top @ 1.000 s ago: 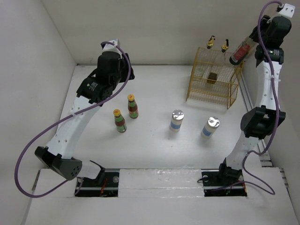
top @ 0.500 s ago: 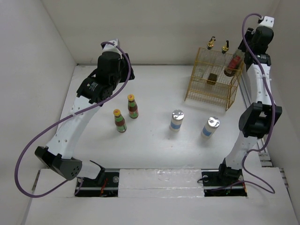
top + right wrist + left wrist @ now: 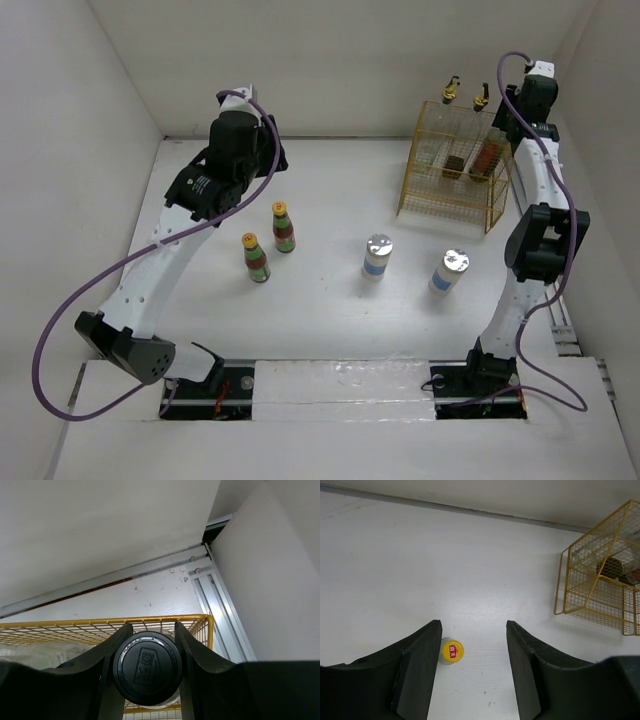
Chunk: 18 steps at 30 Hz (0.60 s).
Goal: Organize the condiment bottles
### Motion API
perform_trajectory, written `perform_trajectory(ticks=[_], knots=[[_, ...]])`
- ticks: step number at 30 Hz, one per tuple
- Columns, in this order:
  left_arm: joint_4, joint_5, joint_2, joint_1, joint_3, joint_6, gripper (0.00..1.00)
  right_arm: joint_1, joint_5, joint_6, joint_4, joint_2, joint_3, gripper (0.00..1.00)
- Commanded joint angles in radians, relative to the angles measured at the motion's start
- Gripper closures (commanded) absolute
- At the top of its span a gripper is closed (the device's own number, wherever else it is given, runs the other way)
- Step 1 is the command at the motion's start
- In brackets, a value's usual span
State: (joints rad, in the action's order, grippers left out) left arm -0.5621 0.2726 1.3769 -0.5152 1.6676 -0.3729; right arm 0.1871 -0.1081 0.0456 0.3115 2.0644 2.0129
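On the smooth white desk [image 3: 330, 190], seen from above, two yellow-capped red-sauce bottles [image 3: 284, 228] and two silver-topped white shakers with blue bands [image 3: 376, 257] stand in the open, while two clear glass bottles with gold pourers [image 3: 450, 93] rise from the back of the yellow wire basket [image 3: 430, 190]. At the left wrist, the dark curved left fingers [image 3: 417, 672] are spread wide and hold nothing, with a round yellow cap [image 3: 452, 651] far below beside one. At the right wrist, the right fingers [image 3: 197, 652] clamp the round embossed lid of the black-capped jar [image 3: 146, 667] within the basket's far right corner.
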Motion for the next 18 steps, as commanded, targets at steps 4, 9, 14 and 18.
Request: perform_trajectory(ticks=[4,9,14,18], knots=[[0.044,0.005,-0.022,0.001,-0.012,-0.015,0.50,-0.041,-0.028,-0.006,-0.069,-0.079,-0.034,0.63],[0.044,0.005,-0.022,0.001,-0.012,-0.015,0.50,-0.050,-0.068,0.016,-0.080,-0.159,-0.055,0.28],[0.044,0.005,-0.022,0.001,-0.012,-0.015,0.50,-0.078,-0.111,0.025,-0.092,-0.268,-0.031,0.18],[0.044,0.005,-0.022,0.001,-0.003,-0.015,0.50,-0.164,-0.133,0.034,-0.124,-0.415,-0.176,0.22]])
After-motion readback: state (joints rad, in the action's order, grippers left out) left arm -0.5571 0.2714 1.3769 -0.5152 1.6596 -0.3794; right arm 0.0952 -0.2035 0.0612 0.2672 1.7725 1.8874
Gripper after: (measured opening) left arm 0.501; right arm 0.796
